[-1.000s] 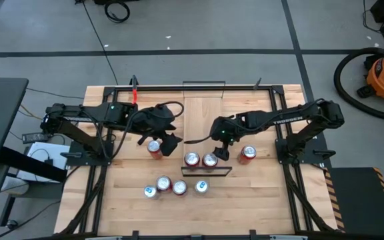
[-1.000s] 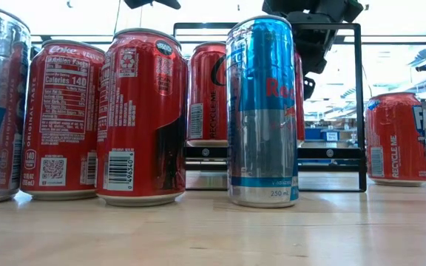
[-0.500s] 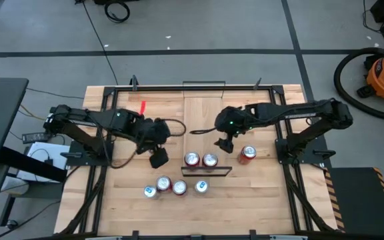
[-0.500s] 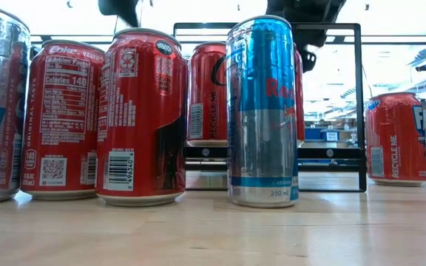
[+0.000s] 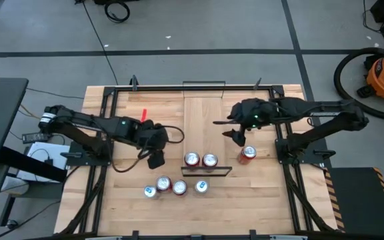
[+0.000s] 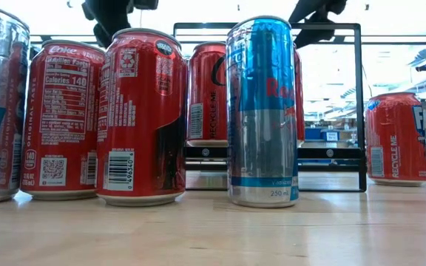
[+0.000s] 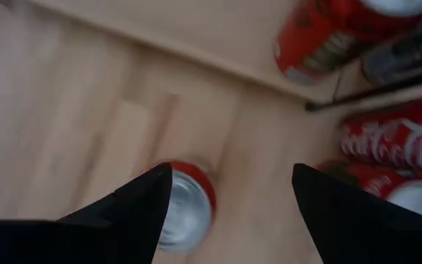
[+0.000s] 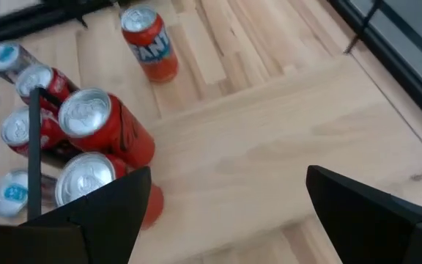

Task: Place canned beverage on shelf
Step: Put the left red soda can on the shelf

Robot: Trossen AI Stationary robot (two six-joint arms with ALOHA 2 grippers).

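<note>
two cans [image 5: 201, 160] on shelf [image 5: 205, 171], four cans [image 5: 172, 187] before

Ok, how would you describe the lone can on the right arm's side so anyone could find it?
On the wooden tabletop, find the narrow shelf with black wire rails near the middle. Beside it, on the right arm's side, stands one red can. Unlike the two cans on the shelf and the row in front, it stands by itself.

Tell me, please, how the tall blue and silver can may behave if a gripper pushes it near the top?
The tall blue and silver can stands upright and looks slimmer and taller than the red cans beside it, so it would probably tip rather than slide. Its smooth, shiny wall may be slippery. Once fallen, it would likely roll.
</note>
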